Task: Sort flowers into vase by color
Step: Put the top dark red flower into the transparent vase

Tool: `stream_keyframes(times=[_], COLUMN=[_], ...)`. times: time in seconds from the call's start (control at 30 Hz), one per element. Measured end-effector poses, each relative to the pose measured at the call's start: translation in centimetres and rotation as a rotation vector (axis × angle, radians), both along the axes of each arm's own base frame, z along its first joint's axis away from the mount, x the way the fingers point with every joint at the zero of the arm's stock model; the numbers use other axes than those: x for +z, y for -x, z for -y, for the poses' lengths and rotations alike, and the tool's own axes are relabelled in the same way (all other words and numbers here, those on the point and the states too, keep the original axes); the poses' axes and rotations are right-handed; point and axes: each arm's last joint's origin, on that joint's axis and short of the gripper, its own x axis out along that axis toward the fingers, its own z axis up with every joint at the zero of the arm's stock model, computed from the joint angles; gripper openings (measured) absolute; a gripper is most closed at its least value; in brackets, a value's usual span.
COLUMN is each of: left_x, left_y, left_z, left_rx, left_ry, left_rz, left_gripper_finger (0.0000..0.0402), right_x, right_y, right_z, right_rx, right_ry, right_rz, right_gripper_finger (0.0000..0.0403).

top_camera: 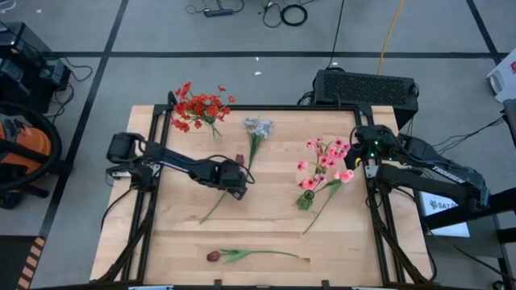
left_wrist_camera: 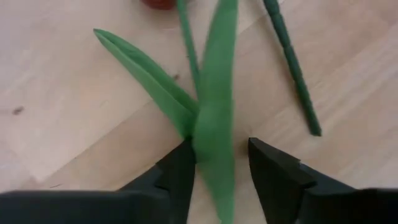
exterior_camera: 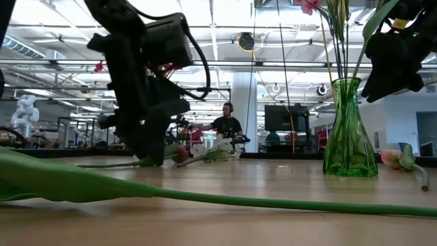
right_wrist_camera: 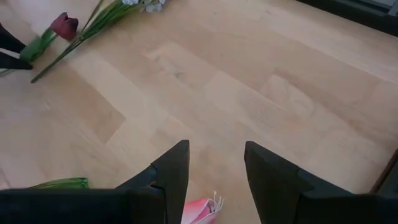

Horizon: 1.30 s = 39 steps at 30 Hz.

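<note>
The left gripper (top_camera: 235,179) stands at desk centre, fingers apart astride a dark red tulip's (top_camera: 239,159) leaves, ready to clamp. The right gripper (top_camera: 361,163), at three o'clock, hangs apart and empty just beside the green vase (top_camera: 305,200) of pink flowers (top_camera: 325,157).

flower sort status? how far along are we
Done: some pink blossoms stand in the green vase.

In hand: left gripper is low over the table, fingers astride a dark red tulip, not clamped. Right gripper is open near the vase, empty.

Left: grey-blue bunch, second tulip, one pink flower beside the vase.
</note>
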Motion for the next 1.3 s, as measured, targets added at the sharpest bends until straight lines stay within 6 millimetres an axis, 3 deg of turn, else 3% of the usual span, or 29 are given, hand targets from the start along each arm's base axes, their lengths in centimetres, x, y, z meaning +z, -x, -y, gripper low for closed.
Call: stream_keyframes(times=[0.17,0.23,0.33,0.47,0.63,0.73,1.0,1.17,1.3], left_x=[0.9,1.4,3.2,7.1,12.4,14.6,17.0,17.2,17.5], left_y=[-0.6,-0.7,-1.1,-0.8,2.5,5.2,10.0,10.4,9.5], left_z=[0.0,-0.1,-0.1,0.9,3.0,3.8,2.2,0.2,-0.9], left_rx=[0.025,0.032,0.038,0.019,0.117,0.161,0.378,0.480,0.413], left_ry=[-0.015,-0.028,-0.053,-0.169,-0.511,-0.678,-0.951,-1.000,-0.929], left_rz=[-0.021,-0.008,0.055,0.200,0.439,0.549,0.685,0.660,0.609], left_gripper_finger=[0.0033,0.0015,0.0013,0.0006,0.0004,0.0004,0.0003,0.0002,0.0002], right_x=[0.0,0.0,0.0,0.0,-0.1,-0.1,0.0,0.1,0.2], right_y=[0.0,0.0,0.0,0.0,0.0,0.0,0.0,-0.1,-0.2], right_z=[0.0,0.0,0.0,-0.1,-0.1,-0.1,-0.1,0.0,0.0], right_rx=[0.002,0.003,0.003,0.026,0.030,0.030,0.029,0.024,0.023], right_ry=[0.001,0.001,0.001,-0.008,-0.012,-0.012,-0.006,-0.002,0.006], right_rz=[-0.001,-0.001,-0.002,0.001,-0.005,-0.004,0.008,0.014,0.028], right_gripper_finger=[0.0148,0.0148,0.0148,0.0148,0.0148,0.0148,0.0148,0.0148,0.0148])
